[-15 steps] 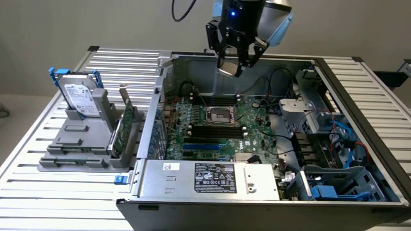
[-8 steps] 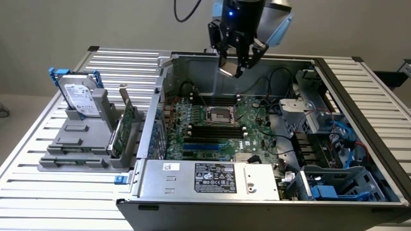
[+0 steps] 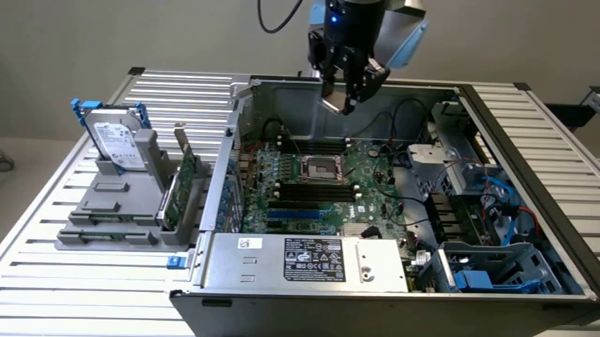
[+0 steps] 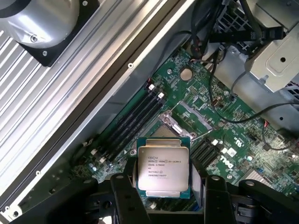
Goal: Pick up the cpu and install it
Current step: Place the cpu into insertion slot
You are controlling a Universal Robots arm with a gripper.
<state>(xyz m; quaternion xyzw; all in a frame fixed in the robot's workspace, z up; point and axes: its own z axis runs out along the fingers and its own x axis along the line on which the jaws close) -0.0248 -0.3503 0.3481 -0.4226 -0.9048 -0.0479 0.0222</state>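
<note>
You have one claw (image 3: 347, 95), and it is clenched on the one cpu (image 4: 163, 170). In the wrist view its two black fingers (image 4: 124, 193) press the chip's opposite edges, with the silvery top facing the camera. In the exterior view the claw hangs in the air over the open computer case (image 3: 281, 88), at twelve o'clock from the single motherboard socket (image 3: 325, 168) and well apart from it. The wrist view gives you the print on the cpu's lid. The exterior view gives you one hard drive (image 3: 117, 144) standing in a grey rack (image 3: 112, 210) on the table (image 3: 178, 84), at nine o'clock from the case.
</note>
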